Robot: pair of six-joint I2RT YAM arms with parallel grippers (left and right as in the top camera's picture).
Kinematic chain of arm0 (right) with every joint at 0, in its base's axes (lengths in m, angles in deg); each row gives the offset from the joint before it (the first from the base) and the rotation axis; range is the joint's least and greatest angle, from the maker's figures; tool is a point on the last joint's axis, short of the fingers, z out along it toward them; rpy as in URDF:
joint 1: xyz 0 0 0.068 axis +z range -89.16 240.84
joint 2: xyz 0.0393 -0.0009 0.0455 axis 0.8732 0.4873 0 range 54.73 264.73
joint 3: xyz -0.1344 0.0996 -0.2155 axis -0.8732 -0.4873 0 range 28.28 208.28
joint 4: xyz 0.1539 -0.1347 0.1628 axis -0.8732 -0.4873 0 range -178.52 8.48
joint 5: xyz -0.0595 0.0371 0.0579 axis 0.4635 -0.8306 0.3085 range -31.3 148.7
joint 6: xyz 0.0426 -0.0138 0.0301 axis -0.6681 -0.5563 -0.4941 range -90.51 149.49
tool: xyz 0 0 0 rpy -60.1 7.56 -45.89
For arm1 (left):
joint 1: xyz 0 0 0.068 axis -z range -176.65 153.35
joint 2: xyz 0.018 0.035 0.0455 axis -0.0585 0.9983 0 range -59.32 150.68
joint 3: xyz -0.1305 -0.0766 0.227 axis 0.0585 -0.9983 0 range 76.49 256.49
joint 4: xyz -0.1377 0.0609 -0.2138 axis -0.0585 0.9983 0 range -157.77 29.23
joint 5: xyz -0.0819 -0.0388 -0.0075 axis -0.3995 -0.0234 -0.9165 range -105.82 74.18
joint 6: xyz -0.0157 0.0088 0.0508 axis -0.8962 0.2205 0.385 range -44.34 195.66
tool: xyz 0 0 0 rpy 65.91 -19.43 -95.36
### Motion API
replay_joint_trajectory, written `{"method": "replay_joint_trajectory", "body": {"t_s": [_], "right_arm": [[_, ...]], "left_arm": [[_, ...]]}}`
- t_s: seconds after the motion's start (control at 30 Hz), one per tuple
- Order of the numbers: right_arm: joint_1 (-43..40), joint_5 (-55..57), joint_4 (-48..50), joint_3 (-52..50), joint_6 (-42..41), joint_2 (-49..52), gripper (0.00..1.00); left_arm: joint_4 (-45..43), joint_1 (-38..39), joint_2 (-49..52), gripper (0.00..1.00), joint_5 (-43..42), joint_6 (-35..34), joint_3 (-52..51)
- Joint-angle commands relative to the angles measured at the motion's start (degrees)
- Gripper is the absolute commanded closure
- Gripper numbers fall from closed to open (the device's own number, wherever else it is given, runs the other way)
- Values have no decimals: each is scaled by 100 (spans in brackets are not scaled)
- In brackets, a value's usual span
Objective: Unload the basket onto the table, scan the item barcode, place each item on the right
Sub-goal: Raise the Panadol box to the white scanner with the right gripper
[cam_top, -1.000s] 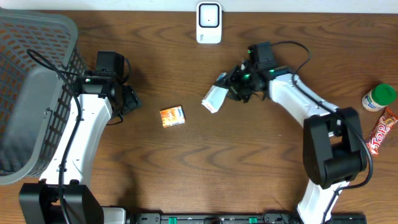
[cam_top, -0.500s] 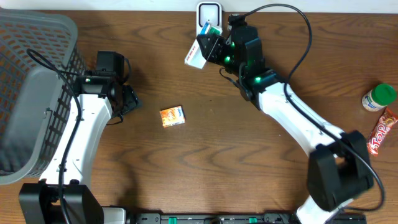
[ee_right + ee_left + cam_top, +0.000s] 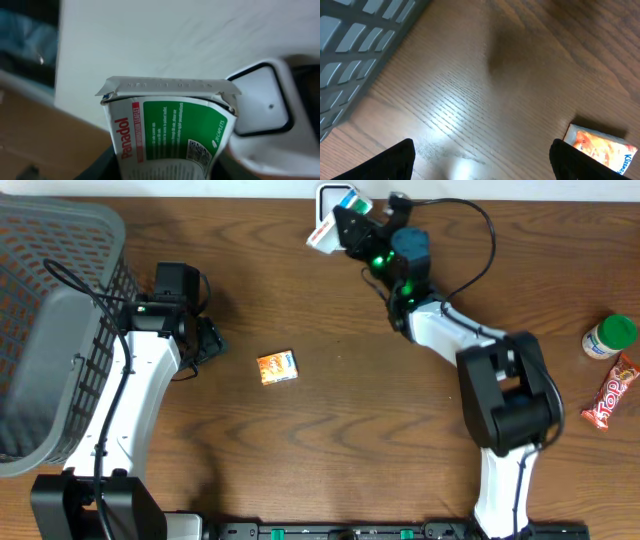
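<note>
**A:** How's the light from above?

**B:** Even and soft. The wooden table (image 3: pixel 330 450) is well lit, and the shadows are faint.

**A:** And at your wrists?

**B:** On the left there's a white glare patch on the wood grain and a dim shadow smudge above it. My left fingers (image 3: pixel 395 160) are dark, blurred lumps in the bottom corners. On the right, the Panadol box (image 3: pixel 167 135) is fairly sharp. The scanner (image 3: pixel 260 100) behind it is soft, and the background is washed pale.
</note>
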Motion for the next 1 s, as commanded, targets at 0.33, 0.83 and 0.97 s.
{"method": "replay_joint_trajectory", "body": {"t_s": [0.33,0.83,0.97], "right_arm": [[-356,-407,-44,2992,-1272,2225,61],[-470,-1161,140,3484,-1355,2511,64],[-638,-1961,-181,3504,-1438,2253,74]], "left_arm": [[9,-20,-2,14,74,17,-44],[9,-20,-2,14,74,20,-44],[9,-20,-2,14,74,17,-44]]}}
